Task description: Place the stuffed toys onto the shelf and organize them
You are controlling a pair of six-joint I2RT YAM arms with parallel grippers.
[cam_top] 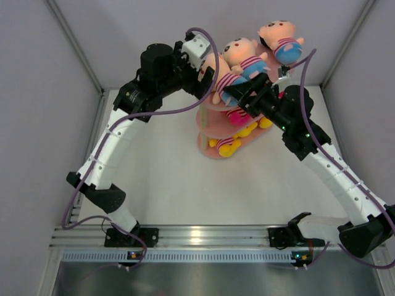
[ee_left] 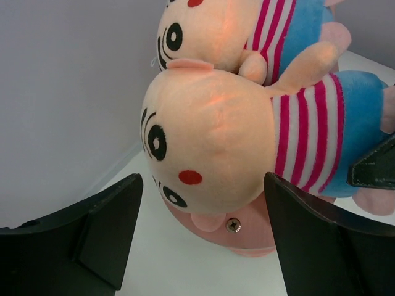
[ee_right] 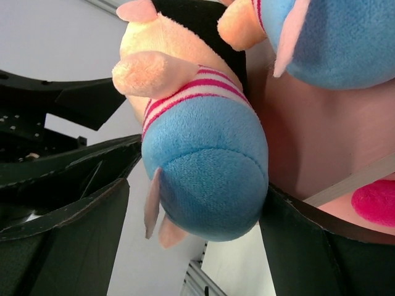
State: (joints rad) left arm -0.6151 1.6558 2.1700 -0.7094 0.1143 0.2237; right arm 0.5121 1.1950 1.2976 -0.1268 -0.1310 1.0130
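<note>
The pink shelf (cam_top: pixel 213 148) stands at the back centre. Three peach-headed dolls in striped shirts lie on its top tier: one far right (cam_top: pixel 281 37), one in the middle (cam_top: pixel 244 55), one nearest (cam_top: pixel 221 79). Hot pink toys (cam_top: pixel 237 115) sit on the middle tier, yellow ones (cam_top: pixel 245 131) on the bottom. My left gripper (cam_top: pixel 205 74) is open at the nearest doll's head (ee_left: pixel 203 142), which lies just beyond the fingers (ee_left: pixel 105 228). My right gripper (cam_top: pixel 237 92) is open around that doll's blue bottom (ee_right: pixel 203 172); the right finger (ee_right: pixel 308 253) touches it.
Grey walls close in the table at back and sides. A second doll (ee_left: pixel 247 31) lies against the nearest one. The top board's end with a screw (ee_left: pixel 233 226) shows under the head. Another blue bottom (ee_right: pixel 339 37) and a hot pink toy (ee_right: pixel 376 203) are close by.
</note>
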